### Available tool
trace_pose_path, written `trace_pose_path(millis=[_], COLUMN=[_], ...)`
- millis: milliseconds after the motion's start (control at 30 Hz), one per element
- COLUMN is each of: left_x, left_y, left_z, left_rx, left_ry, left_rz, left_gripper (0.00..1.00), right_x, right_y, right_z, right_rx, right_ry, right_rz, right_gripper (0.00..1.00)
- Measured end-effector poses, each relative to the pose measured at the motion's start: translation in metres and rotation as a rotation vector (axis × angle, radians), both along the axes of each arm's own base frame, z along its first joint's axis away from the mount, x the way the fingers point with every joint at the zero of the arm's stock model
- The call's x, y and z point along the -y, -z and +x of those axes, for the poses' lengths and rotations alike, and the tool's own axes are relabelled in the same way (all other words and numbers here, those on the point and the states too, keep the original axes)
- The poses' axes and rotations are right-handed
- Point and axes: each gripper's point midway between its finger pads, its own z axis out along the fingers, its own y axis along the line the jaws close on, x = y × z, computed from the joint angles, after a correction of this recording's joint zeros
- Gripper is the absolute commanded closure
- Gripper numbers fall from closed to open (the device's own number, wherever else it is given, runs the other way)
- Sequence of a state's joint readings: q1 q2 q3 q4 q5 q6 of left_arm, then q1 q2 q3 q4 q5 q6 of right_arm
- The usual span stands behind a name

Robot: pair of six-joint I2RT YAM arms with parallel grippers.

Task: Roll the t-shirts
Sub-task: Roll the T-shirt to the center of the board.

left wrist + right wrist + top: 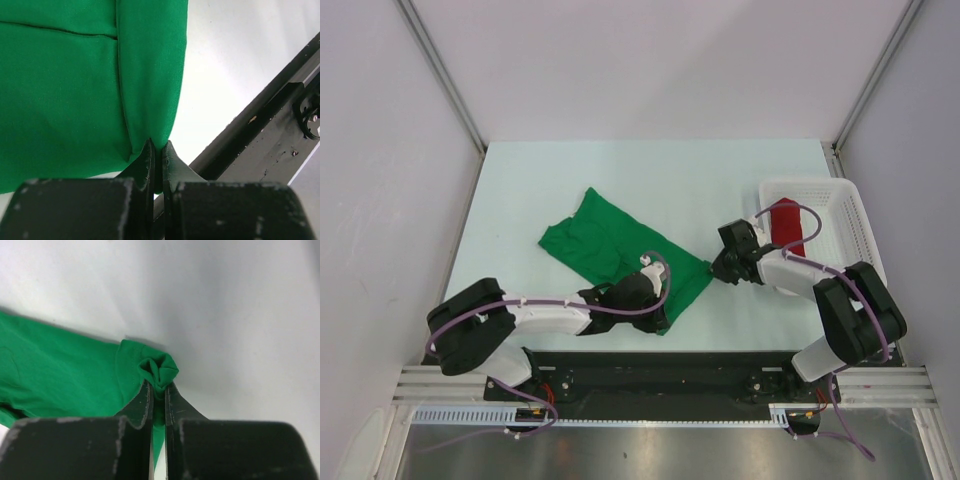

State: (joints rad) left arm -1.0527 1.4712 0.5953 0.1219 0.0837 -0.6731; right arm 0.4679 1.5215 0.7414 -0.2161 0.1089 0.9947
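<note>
Overhead, the plain bright green cloth t-shirt [615,240] lies flat on the pale mint tabletop [520,190] between white booth walls [380,150], with the compact red cloth roll [788,225] in the white plastic mesh basket [850,215]. Left wrist: the left gripper [157,150] pinches tight on a hem corner. Right wrist: the right gripper [159,390] clamps a bunched corner, so rolling looks about to start, and both must turn that edge over together.

Table [520,190]: plain pale mint-white.
Green t-shirt [605,240]: plain bright green, no print.
Red t-shirt [788,228]: plain deep red.
Basket [850,215], right edge of table: white, fine mesh of holes.
Left gripper [157,150] and right gripper [159,390]: black, pale scuffs on edges.
Left arm [545,318] and right arm [790,272]: white links, black joints, lilac cables [816,226].
Near-edge rail [670,365]: black.
</note>
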Motion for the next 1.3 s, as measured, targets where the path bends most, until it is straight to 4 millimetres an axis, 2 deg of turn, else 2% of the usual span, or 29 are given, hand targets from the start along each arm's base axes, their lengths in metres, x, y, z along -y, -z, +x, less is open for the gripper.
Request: trace_pose_path(millis=[300,567,733,933,1133,1300], left_x=[0.002,0.006,0.007,0.009,0.012,0.012], left_y=[-0.004,-0.006,-0.006,-0.006,-0.006,-0.001], left_z=[-0.002,-0.008,-0.012,-0.014,-0.017,-0.020], left_rx=[0.002,-0.003,-0.009,-0.020,-0.050,-0.082], left_ry=[0.012,0.041,0.053,0.052,0.043,0.020], left_rz=[-0.029,-0.071,-0.106,-0.138,-0.179,-0.209], left_gripper=[1.00,1.00,1.00,1.00,1.00,1.00], right_x=[0.015,0.035,0.037,0.028,0.031,0.029], right_y=[0.000,-0.006,-0.016,-0.015,-0.001,-0.001], right_z=[-0.010,-0.028,-0.028,-0.019,-0.017,-0.015], right_rx=[-0.056,-0.148,-0.175,-0.224,-0.336,-0.389], right_ry=[0.034,0.095,0.080,0.047,0.047,0.021], right_rz=[-0.017,-0.032,-0.066,-0.192,-0.344,-0.474], right_gripper=[1.00,1.00,1.00,1.00,1.00,1.00])
